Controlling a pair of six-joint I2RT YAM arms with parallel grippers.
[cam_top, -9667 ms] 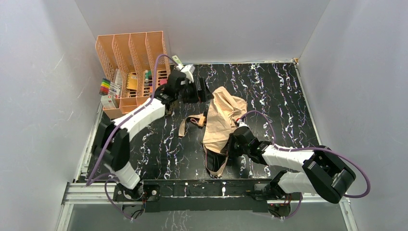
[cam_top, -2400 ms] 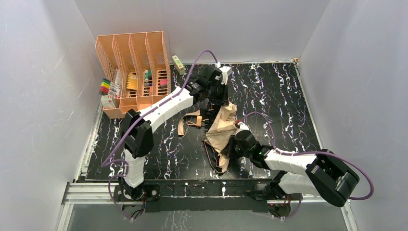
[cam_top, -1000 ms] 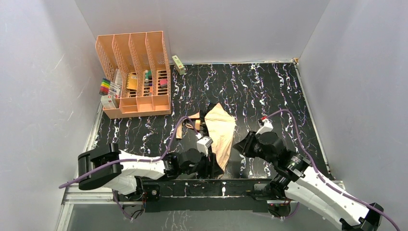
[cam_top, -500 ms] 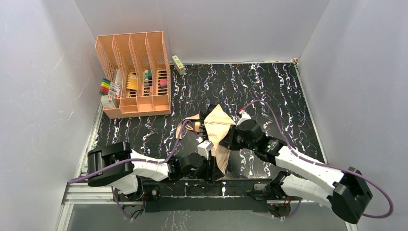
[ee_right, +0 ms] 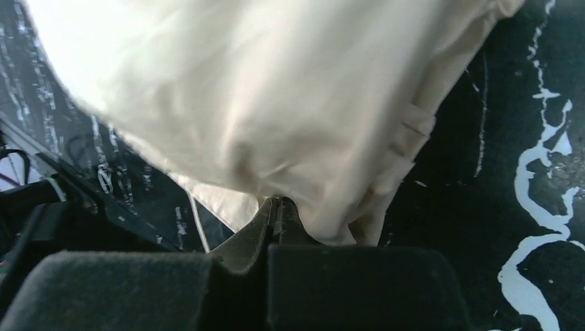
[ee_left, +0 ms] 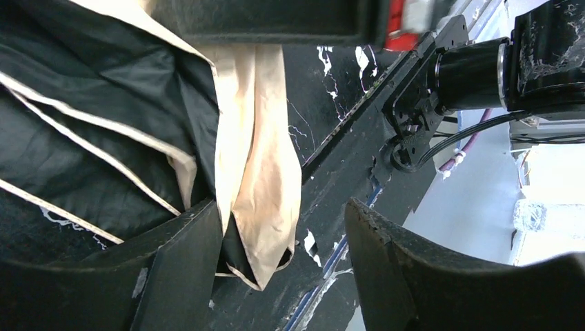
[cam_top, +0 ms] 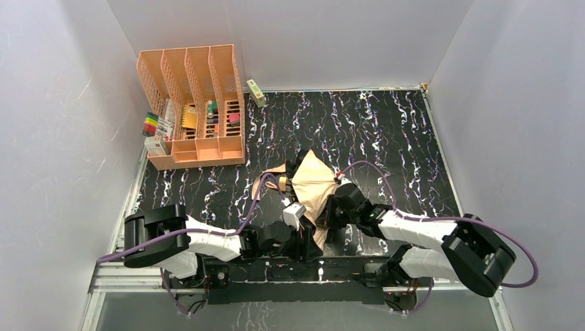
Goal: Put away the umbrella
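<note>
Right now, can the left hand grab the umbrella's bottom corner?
Probably yes. The left hand is open, and the umbrella's cloth corner lies right between its fingers. Nothing else sits in that gap, so closing should pinch the cloth.

Bright, even light; umbrella (ee_right: 276,89) overexposed, blurred close-up.

Cloth, marbling, plastic
Soft matt cloth umbrella (cam_top: 314,183); smooth, veined black table (cam_top: 386,131); slotted plastic organizer (cam_top: 190,69), upper left.
</note>
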